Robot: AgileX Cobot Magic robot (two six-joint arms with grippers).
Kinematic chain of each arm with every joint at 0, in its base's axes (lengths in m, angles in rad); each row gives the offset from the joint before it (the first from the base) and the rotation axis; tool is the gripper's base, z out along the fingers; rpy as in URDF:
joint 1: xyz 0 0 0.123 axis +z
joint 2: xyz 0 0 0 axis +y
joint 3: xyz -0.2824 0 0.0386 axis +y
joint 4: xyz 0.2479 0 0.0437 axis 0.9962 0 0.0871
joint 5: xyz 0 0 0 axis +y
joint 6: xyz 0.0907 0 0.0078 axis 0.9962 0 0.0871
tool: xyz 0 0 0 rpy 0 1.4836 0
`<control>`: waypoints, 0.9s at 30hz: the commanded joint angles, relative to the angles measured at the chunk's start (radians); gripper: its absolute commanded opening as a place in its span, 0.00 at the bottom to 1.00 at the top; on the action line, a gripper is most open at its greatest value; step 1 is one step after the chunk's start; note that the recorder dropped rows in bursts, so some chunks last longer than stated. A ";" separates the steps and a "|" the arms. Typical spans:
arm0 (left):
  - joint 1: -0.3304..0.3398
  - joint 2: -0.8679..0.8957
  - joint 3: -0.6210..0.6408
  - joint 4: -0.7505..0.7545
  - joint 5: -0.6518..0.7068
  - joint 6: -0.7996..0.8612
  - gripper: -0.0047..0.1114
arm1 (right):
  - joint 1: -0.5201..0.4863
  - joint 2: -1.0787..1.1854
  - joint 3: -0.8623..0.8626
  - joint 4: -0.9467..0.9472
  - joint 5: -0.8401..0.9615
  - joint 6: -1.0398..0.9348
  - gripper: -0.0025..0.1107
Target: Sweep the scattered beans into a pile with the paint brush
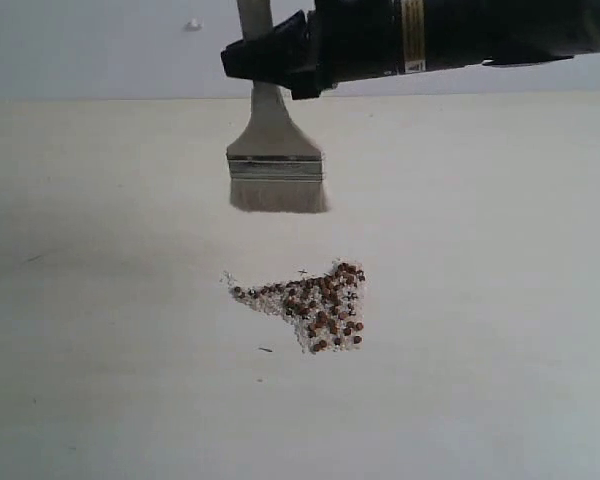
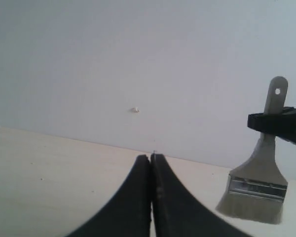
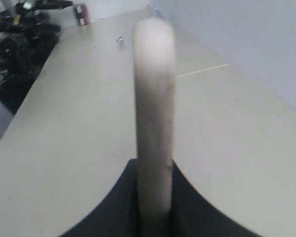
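Note:
The paint brush [image 1: 274,160] hangs upright, bristles down, above the table beyond the beans. My right gripper [image 1: 270,60] is shut on its wooden handle, coming in from the right. In the right wrist view the brush [image 3: 153,113] runs edge-on between the jaws of the right gripper [image 3: 154,170]. The beans [image 1: 315,303] lie as a roughly triangular patch of reddish-brown pellets with whitish crumbs, tapering to the left. My left gripper [image 2: 151,157] is shut and empty; it is out of the exterior view. Its camera sees the brush [image 2: 259,173] off to one side.
The pale table [image 1: 480,300] meets a light wall at the back. A small white stud [image 1: 193,24] sits on the wall. Dark equipment [image 3: 15,39] stands past the table's far end in the right wrist view.

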 commanded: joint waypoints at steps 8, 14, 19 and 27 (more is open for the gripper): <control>-0.007 -0.006 0.002 0.001 0.003 0.002 0.04 | 0.114 -0.337 0.410 0.696 0.408 -0.322 0.02; -0.007 -0.006 0.002 0.001 0.003 0.002 0.04 | 0.285 -0.382 0.563 1.409 0.428 -0.791 0.02; -0.007 -0.006 0.002 0.001 0.003 0.002 0.04 | 0.352 -0.371 0.567 1.450 0.426 -0.799 0.02; -0.007 -0.006 0.002 0.001 0.001 0.002 0.04 | 0.368 -0.364 0.567 1.406 0.415 -0.614 0.02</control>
